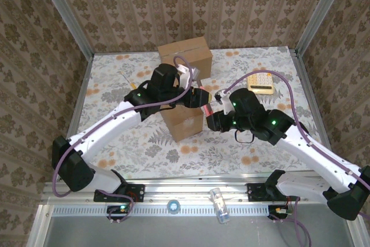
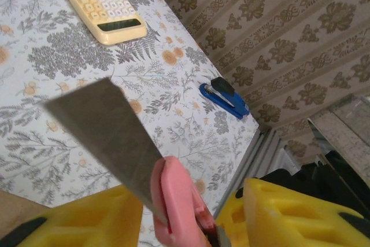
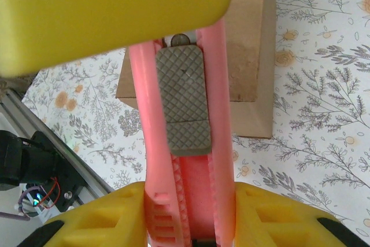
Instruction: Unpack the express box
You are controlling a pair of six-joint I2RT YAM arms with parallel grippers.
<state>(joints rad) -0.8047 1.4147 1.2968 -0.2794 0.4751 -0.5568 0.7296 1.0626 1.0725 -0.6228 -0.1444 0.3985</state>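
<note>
While the right gripper is pinching the pink knife over the express box at frame centre, can't tell if the left gripper is clamping too; I'm thinking shallow blade, steady hold.

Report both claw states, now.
Left claw: half open, can't tell if it's clamping the knife too.
Right claw: closed, holding the same knife.
</note>
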